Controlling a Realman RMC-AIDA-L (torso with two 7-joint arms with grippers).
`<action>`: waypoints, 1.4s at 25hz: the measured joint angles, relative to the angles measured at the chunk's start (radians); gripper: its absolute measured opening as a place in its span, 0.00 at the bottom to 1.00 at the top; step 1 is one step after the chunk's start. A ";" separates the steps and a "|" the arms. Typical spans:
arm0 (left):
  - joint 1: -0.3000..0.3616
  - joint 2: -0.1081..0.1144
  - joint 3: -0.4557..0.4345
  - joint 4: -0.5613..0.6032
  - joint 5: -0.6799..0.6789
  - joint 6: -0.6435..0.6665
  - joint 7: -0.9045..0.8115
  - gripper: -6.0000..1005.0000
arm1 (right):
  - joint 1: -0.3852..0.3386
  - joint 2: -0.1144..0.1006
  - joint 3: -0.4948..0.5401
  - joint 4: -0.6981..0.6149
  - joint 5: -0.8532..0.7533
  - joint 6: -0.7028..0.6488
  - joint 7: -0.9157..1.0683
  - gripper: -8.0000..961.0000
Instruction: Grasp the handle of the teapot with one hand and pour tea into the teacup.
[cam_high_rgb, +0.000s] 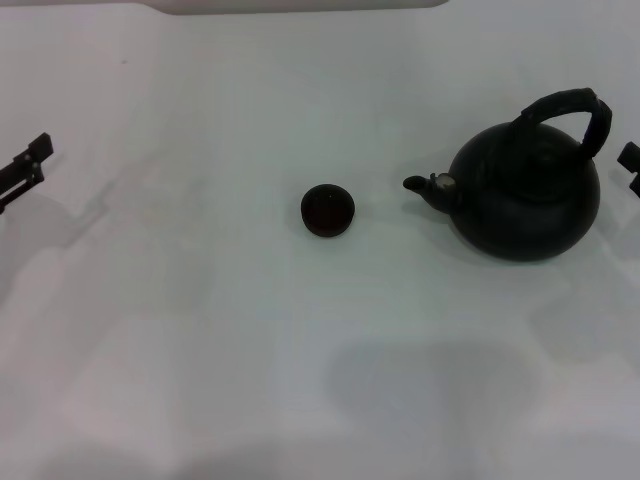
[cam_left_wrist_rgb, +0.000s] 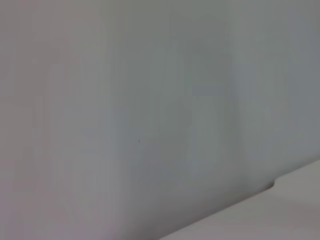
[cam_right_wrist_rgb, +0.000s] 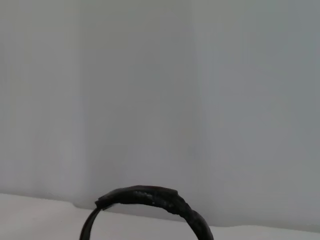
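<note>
The teapot (cam_high_rgb: 528, 195) is found standing upright on the white bench (cam_high_rgb: 200, 350), toward the right edge, with its spout directed at the teacup (cam_high_rgb: 328, 211). The teacup is set near the middle of the bench, apart from the spout and not touching it. The handle (cam_high_rgb: 570, 112) is seen raised in an arch over the domed lid; its crown (cam_right_wrist_rgb: 150, 197) is also caught in the right wrist view, against a plain wall.

The right gripper (cam_high_rgb: 630, 165) is noted at the right edge of the bench, just beside the teapot and clear of the handle. Only a sliver of it is shown, so it cannot be told whether the jaws are spread or closed. The left gripper (cam_high_rgb: 25, 170) is parked at the left edge, well apart from both vessels; the state of its jaws cannot be told either. Nothing is held.

The pot is judged heavy and rigid, likely more so if filled, with a matte body unsuited to gripping. The wrapped, ribbed handle is judged the proper hold, taken at its crown so the pot hangs balanced. The teacup is judged light, easily knocked and a small target.
</note>
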 joint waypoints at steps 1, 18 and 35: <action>0.000 0.000 -0.001 0.000 0.000 0.000 0.000 0.77 | -0.001 -0.003 0.000 0.007 0.000 -0.013 0.000 0.46; 0.032 -0.006 -0.214 0.016 -0.011 0.191 0.010 0.77 | -0.037 0.003 0.363 0.187 0.007 -0.402 -0.248 0.46; 0.115 -0.020 -0.321 -0.005 -0.022 0.321 -0.035 0.77 | -0.024 -0.003 0.411 0.212 -0.001 -0.389 -0.233 0.47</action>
